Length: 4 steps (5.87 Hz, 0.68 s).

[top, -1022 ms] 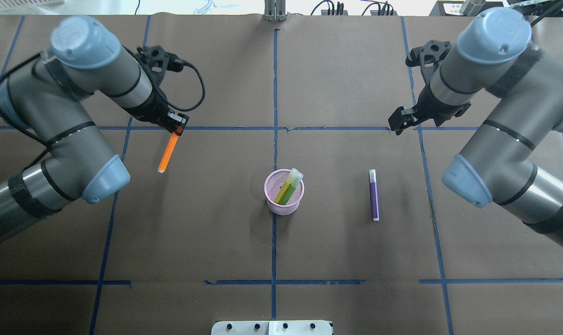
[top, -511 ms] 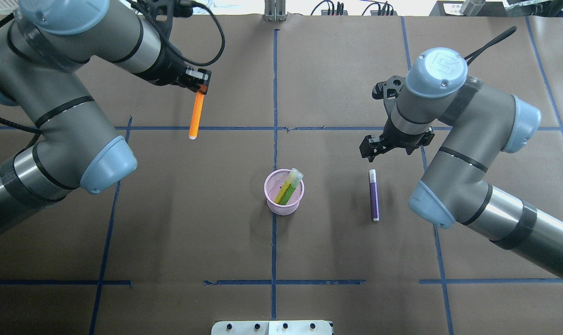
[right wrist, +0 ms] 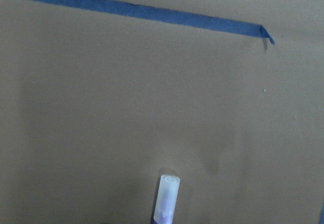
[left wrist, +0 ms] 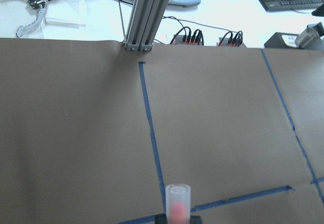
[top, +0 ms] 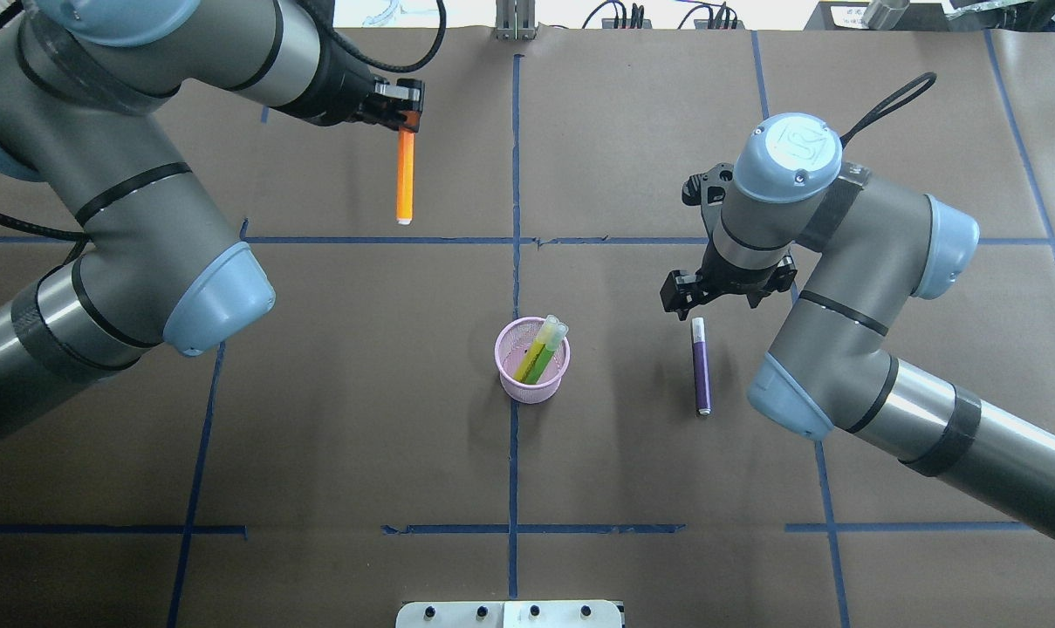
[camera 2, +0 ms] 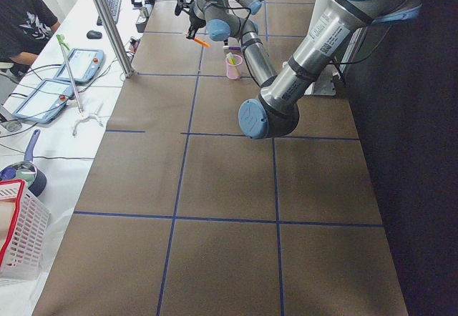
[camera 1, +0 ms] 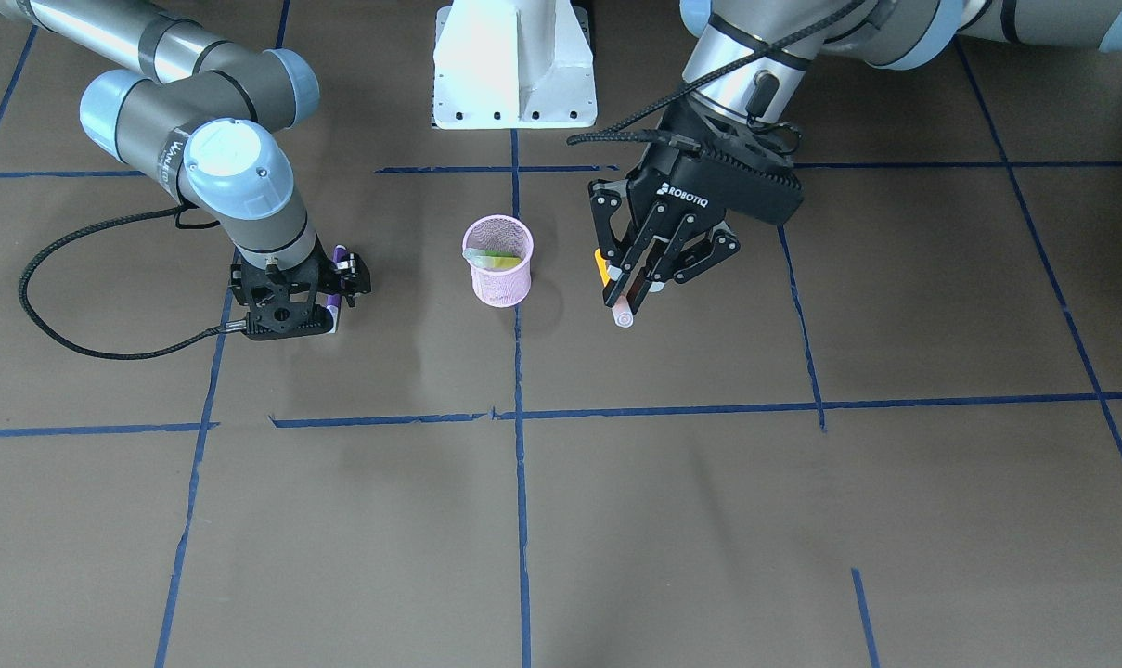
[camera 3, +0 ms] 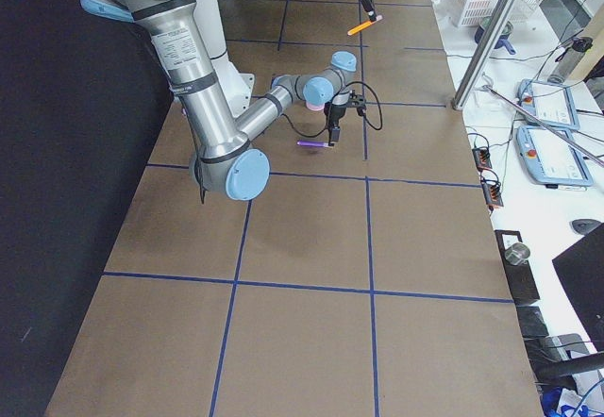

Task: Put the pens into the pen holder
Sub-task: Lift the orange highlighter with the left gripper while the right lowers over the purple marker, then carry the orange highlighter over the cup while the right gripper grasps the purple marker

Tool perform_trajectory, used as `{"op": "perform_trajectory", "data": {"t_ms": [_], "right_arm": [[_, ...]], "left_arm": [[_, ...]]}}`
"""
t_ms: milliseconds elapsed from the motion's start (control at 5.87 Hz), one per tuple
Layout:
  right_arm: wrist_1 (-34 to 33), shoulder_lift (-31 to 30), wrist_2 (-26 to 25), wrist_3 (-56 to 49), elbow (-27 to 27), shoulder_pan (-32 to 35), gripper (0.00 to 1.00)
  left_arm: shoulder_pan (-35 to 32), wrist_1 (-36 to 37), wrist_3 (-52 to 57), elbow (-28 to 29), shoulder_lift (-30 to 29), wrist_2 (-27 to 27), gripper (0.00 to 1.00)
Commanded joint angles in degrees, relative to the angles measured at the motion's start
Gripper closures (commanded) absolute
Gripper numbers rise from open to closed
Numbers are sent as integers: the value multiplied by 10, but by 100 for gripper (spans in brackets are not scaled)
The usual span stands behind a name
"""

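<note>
The pink mesh pen holder (top: 531, 389) (camera 1: 498, 284) stands upright at the table's middle, with a green pen (top: 540, 359) and a yellowish one leaning in it. My left gripper (top: 407, 122) (camera 1: 627, 289) is shut on the orange pen (top: 404, 179) and holds it in the air, far and left of the holder; the pen's orange barrel (left wrist: 177, 203) points away from the gripper. The purple pen (top: 702, 366) (camera 3: 311, 143) lies on the table right of the holder. My right gripper (top: 695, 301) (camera 1: 312, 301) is open, low over the pen's cap end (right wrist: 167, 196).
Blue tape lines (top: 514, 174) grid the brown table. A metal post (top: 514, 22) and cable plugs (top: 632, 16) stand at the far edge. The white robot base (camera 1: 514, 65) is at the near edge. My arms' elbows (top: 217, 301) (top: 789, 397) hang over both sides of the holder.
My left arm has carried the orange pen farther away and to the right, up off the table. My right gripper has swung left and down over the purple pen's cap end.
</note>
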Motion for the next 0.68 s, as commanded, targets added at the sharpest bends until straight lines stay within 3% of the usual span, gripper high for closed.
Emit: {"op": "perform_trajectory", "data": {"t_ms": [0, 170, 511], "right_arm": [[15, -1, 11, 12, -10, -2, 0], [83, -7, 21, 38, -36, -2, 0], [101, -6, 21, 49, -53, -5, 0]], "left_arm": [[32, -45, -42, 0, 0, 70, 100], [60, -72, -53, 0, 2, 114, 100], [64, -79, -54, -9, 8, 122, 100]]}}
